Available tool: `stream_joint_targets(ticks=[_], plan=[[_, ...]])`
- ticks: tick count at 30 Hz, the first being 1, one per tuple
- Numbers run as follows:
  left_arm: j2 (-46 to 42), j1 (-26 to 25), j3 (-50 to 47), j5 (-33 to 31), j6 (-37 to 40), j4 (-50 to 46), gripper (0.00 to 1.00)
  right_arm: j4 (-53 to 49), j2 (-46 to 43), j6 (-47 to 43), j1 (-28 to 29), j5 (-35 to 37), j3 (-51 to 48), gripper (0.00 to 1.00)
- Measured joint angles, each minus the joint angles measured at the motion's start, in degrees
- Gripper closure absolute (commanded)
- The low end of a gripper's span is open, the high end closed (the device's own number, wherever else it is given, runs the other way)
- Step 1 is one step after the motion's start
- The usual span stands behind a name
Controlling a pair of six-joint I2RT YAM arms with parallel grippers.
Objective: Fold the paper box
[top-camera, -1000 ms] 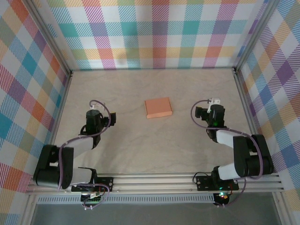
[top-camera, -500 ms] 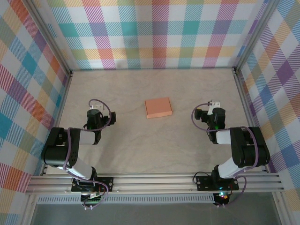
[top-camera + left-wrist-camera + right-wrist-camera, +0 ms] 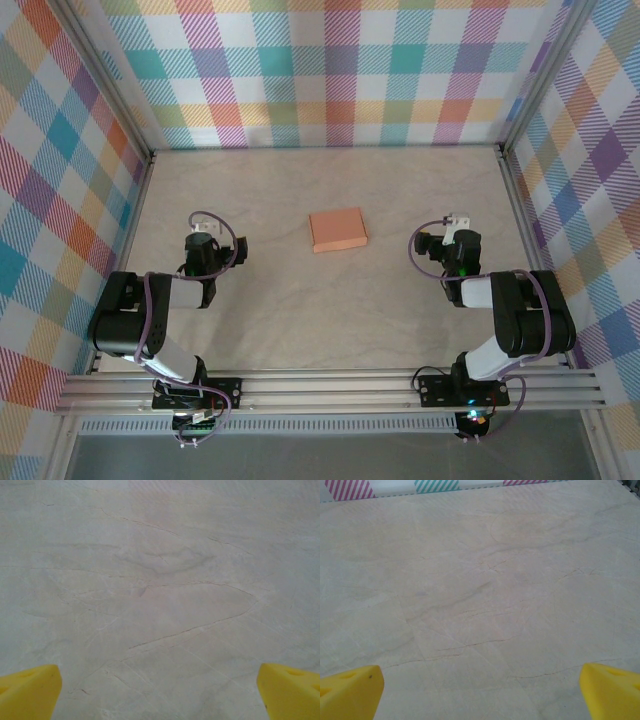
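**Paper box sits formed at mid-bench, arms tucked either side**

The salmon-orange paper box (image 3: 338,230) lies flat at the middle of the bench (image 3: 330,320), somewhat nearer the far edge and well apart from both arms. It looks already closed into a shallow box. If a flap needs seating, the sound course is for one arm to steady a side while the other presses lightly, since thin card dents. The left arm (image 3: 150,320) and right arm (image 3: 510,320) sit doubled back by the near edge, wrists low and flanking the box. The left fingers (image 3: 27,692) and right fingers (image 3: 610,690) are spread wide, gripping nothing, with bare bench between them.
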Motion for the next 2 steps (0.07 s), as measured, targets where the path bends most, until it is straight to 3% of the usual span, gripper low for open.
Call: stream_joint_targets(ticks=[2], plan=[[0.02, 0.00, 0.00, 0.00, 0.00, 0.00, 0.00, 0.00, 0.00, 0.00, 0.00, 0.00, 0.00, 0.00]])
